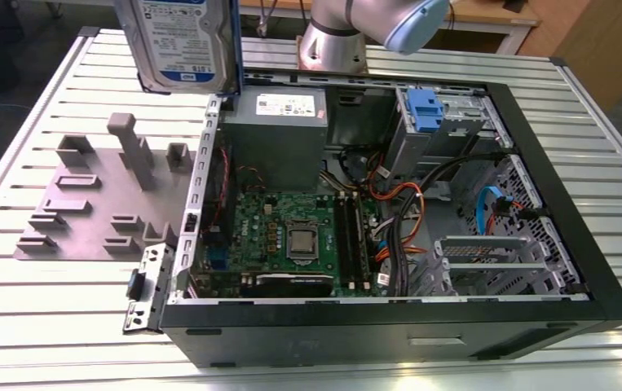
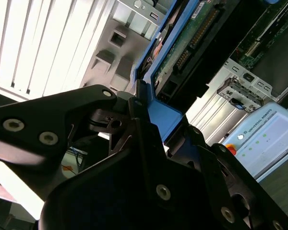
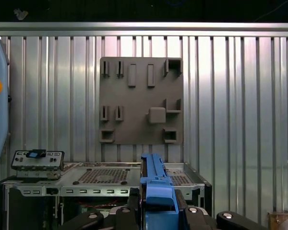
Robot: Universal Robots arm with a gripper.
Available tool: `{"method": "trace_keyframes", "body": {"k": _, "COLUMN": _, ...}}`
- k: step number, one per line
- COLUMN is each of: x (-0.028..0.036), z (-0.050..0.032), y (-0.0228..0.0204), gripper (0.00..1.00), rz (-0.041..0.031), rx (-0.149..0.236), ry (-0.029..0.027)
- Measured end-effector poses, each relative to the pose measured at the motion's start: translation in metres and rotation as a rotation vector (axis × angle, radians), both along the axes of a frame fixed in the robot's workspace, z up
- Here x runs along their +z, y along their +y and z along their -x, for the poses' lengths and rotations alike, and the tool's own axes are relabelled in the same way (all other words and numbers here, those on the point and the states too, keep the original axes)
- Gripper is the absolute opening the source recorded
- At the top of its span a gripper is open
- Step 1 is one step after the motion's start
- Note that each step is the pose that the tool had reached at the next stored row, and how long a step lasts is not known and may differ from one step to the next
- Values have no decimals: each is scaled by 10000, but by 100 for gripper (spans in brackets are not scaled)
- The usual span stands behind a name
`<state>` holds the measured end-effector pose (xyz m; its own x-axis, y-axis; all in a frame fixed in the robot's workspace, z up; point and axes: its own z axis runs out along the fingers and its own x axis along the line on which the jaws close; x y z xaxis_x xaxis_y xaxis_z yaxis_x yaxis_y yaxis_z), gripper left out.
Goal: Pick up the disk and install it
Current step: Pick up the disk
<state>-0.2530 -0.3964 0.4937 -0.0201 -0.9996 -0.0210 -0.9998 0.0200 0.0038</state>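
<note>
The disk (image 1: 180,41), silver-grey with a white-and-blue label and a blue carrier edge, hangs upright in the air above the open computer case's (image 1: 555,155) far corner on the exterior view's left. In both wrist views my gripper (image 3: 157,205) (image 2: 161,120) is shut on the disk's blue carrier bracket (image 3: 156,184) (image 2: 163,115). The second wrist view also shows the disk's green circuit-board underside (image 2: 197,28). The grey fixture plate (image 3: 141,100) lies below it on the table.
The case holds a grey power supply (image 1: 275,122), a motherboard (image 1: 288,236), cables (image 1: 408,204) and a drive bay with a blue latch (image 1: 425,106). The fixture plate (image 1: 88,204) has upright pegs. The arm's base (image 1: 338,45) stands behind the case.
</note>
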Motion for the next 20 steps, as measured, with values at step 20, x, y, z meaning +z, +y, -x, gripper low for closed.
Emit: {"method": "trace_keyframes", "body": {"k": 20, "x": 0, "z": -46, "y": -49, "gripper": 36, "rz": 1, "rx": 0, "ry": 1}}
